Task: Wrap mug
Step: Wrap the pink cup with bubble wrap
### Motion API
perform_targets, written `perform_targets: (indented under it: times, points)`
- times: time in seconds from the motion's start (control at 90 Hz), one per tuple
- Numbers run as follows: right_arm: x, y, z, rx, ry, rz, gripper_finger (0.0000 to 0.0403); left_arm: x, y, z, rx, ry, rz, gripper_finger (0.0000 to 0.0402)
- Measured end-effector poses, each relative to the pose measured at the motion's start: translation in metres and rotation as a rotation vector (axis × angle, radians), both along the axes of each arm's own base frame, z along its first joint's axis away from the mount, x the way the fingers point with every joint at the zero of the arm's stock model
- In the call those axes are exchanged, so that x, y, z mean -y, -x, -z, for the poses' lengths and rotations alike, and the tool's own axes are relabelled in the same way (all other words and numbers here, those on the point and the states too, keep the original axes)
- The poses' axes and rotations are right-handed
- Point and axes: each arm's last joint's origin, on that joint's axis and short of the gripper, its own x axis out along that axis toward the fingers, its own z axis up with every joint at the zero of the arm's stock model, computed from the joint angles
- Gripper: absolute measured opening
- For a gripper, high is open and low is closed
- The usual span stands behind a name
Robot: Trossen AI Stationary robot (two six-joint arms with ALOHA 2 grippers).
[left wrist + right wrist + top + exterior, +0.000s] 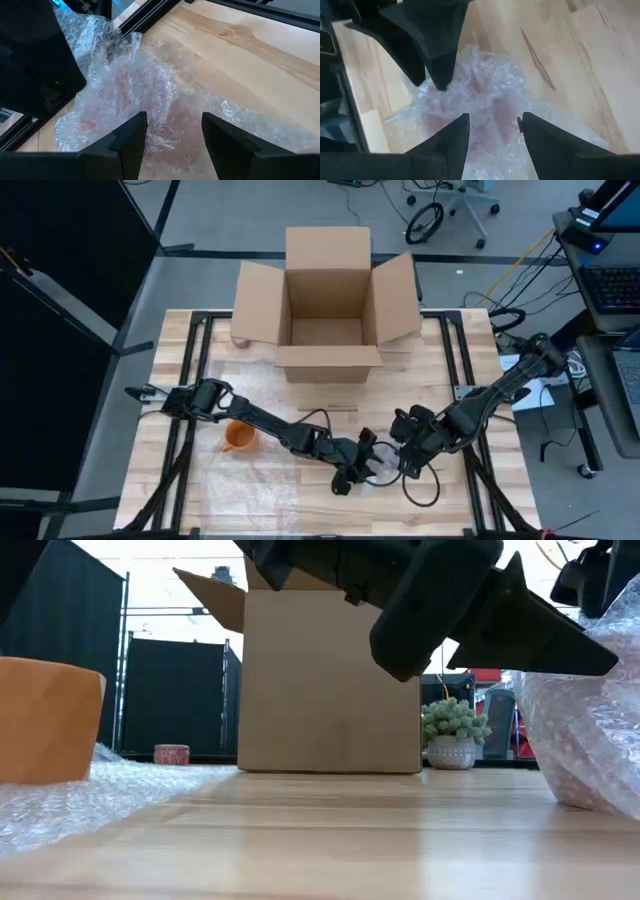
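Wooden tabletop [480, 500], seen from above, carrying all items. At its far edge stands an open cardboard box [325, 305] with four flaps spread outward. A sheet of bubble wrap [250, 470] lies flat over the near-left portion of the tabletop; a bunched mass of the same material [380, 468] sits at near centre, where both arms converge.

Left arm: reaches from the left edge diagonally across the sheet. Its left pincer [352, 475] is just beside the bunched wrap, on the wrap's left side. In the left wrist view the two dark fingers [130, 142] stand apart, open, directly over the crumpled film [135, 95], holding nothing.

Right arm: reaches in from the right edge. Its right pincer [405, 460] meets the bunched wrap from the right. In the right wrist view its fingers [452, 142] are likewise spread, with the wrap [485, 100] lying between and beyond them; the other arm's fingers point in from the opposite side.

Orange mug [238, 437]: rests on the flat sheet beside the left arm's forearm, well apart from both pincers and unwrapped. In the low view it appears at far left [45, 720], standing on the bubble wrap.

Small pink object [238, 340]: on the tabletop beside the box's left flap.
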Motion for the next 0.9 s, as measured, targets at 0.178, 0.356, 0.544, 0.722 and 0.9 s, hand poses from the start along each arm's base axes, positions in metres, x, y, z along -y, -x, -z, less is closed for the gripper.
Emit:
perform_targets:
  times: [0.178,0.356,0.544,0.722,0.9]
  points:
    - [-0.001,-0.005,0.009,-0.054,-0.01,-0.007,0.0177,0.0,0.0,0.0,-0.001,0.0,0.0,0.0178]
    - [0.002,-0.003,0.017,-0.071,-0.003,0.043,0.0219,0.0,0.0,0.0,-0.001,0.0,0.0,0.0178]
    - [0.006,0.003,0.038,-0.1,-0.026,0.169,0.024,0.0,0.0,0.0,0.0,0.0,-0.001,0.0178]
    - [0.007,0.004,0.067,-0.024,-0.086,0.205,0.024,0.0,0.0,0.0,0.0,0.0,-0.001,0.0178]
    - [0.014,0.008,0.101,-0.025,-0.158,0.332,0.0225,0.0,0.0,0.0,0.002,0.001,-0.001,0.0178]
